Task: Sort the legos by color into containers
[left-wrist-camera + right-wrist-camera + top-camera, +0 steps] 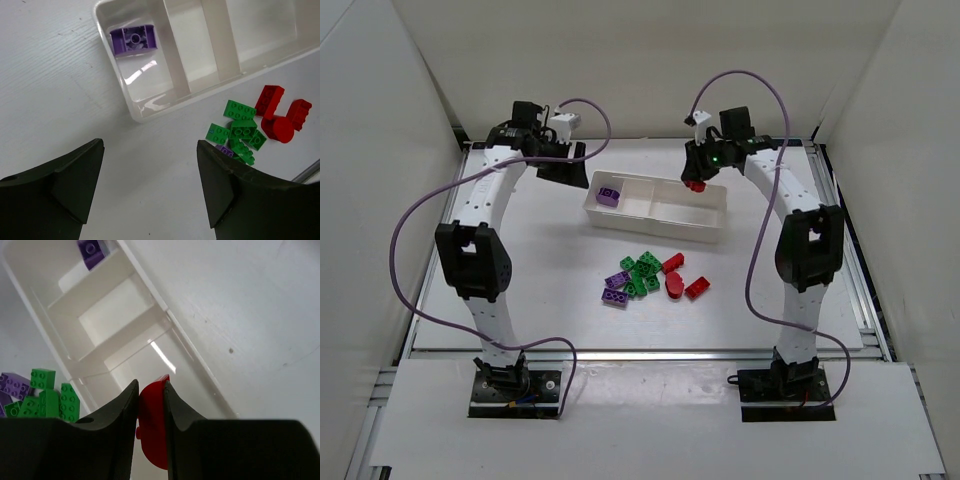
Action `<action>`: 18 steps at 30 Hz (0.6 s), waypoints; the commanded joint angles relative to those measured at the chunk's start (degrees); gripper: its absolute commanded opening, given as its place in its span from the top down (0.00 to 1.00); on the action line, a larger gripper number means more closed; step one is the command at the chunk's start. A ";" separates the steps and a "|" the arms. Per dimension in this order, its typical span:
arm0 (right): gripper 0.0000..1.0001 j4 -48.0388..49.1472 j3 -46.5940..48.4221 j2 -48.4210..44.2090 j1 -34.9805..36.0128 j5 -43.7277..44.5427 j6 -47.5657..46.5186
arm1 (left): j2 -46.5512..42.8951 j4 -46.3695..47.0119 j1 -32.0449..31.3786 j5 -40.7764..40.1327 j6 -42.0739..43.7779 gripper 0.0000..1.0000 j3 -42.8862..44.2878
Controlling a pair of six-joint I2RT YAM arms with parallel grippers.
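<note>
1. The legos: I count 3 purple, 4 red and about 5 green. The green ones lie so close together that I cannot be sure of that count.
2. 1 purple brick (pixel 133 40) lies alone in the left end part of the tray (pixel 655 228), with its hollow side showing.
3. The tray is 1 long white box split into 3 parts.
4. The other legos lie in a little pile on the table (pixel 550 290), near the front of the tray but not touching it.
5. In the pile, the green bricks (pixel 243 131) are in the middle, 2 purple bricks (pixel 614 297) are on the left and 3 red pieces (pixel 674 284) are on the right.
6. The 4th red piece (pixel 152 430) is pinched tight between the fingers of the right gripper (pixel 150 387), which hangs above the right end of the tray.
7. The right arm stands up from its base, bends at the elbow and reaches in over the tray.
8. The left gripper (pixel 150 145) has its fingers spread wide with nothing in them. It hangs above the table, just beside the tray's left end.
9. The left arm bends the same way.
</note>
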 commanded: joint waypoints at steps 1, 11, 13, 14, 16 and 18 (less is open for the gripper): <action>1.00 -4.67 4.33 1.91 0.01 -0.51 4.09 | -6.14 -2.39 -1.15 5.65 3.66 0.15 -2.49; 0.56 -4.06 -4.53 -0.19 0.01 -0.78 0.31 | -15.63 -5.65 -8.35 8.47 16.92 0.15 -19.27; 0.37 -3.80 -5.51 -0.71 -0.16 0.45 -0.13 | -17.56 -5.65 -10.19 7.86 18.60 0.15 -22.08; 0.35 -3.45 -6.82 -1.41 -0.08 0.54 -0.57 | -18.27 -5.65 -10.81 7.68 20.43 0.15 -24.71; 0.29 -2.22 -7.97 -2.03 -0.16 0.89 -1.01 | -19.76 -5.30 -12.74 6.63 22.20 0.15 -27.18; 0.25 -1.60 -9.03 -3.52 -0.16 1.33 -1.19 | -20.64 -3.73 -14.06 5.58 23.26 0.16 -30.87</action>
